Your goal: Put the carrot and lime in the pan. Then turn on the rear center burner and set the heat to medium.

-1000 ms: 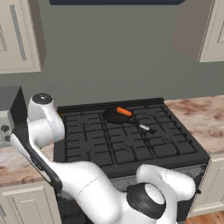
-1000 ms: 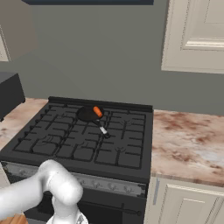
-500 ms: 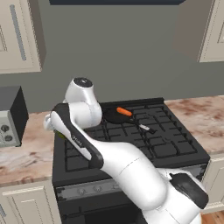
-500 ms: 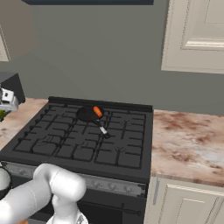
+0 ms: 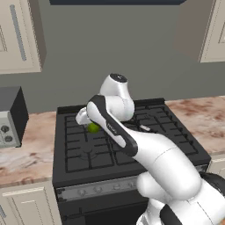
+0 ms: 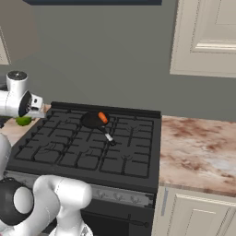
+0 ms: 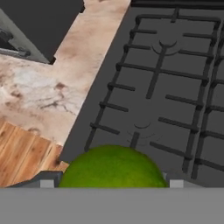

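Since the earlier frames the arm has been swung from the left desk (image 6: 9, 131) over the stove's (image 5: 88, 154) left side, and the lime (image 5: 93, 128) has been carried with it. The lime is pinched in the widely spread gripper (image 5: 90, 125), held above the grates; in the hand view it is seen lodged between the fingertips (image 7: 46, 183). The carrot (image 6: 103, 118) is lain in the pan (image 6: 94, 120) near the rear centre, well apart from the gripper.
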